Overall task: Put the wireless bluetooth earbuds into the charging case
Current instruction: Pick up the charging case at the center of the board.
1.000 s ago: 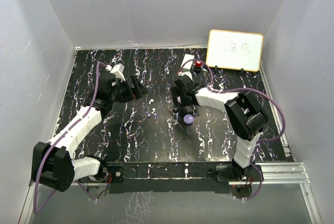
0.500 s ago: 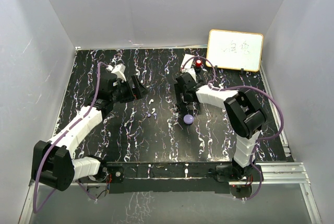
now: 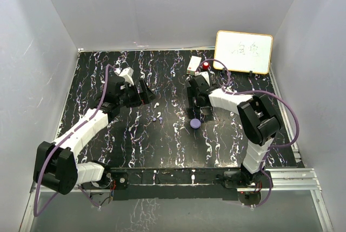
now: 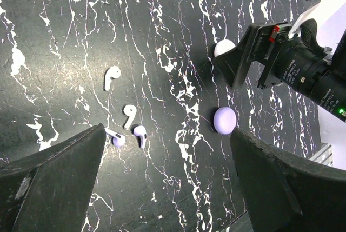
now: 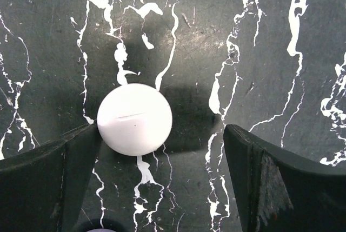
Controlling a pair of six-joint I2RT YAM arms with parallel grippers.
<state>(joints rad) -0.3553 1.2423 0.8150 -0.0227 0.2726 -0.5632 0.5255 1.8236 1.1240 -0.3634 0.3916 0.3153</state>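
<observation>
Looking down my right claw, spread wide above the black marbled table, I see only a round white case just beside one finger; my left wrist view shows that case partly hidden by this claw, near a round purple case. My left claw, also spread, hangs over four earbuds lying flat left of the purple case, two white, two purplish, stems mostly pointing toward its fingers.
</observation>
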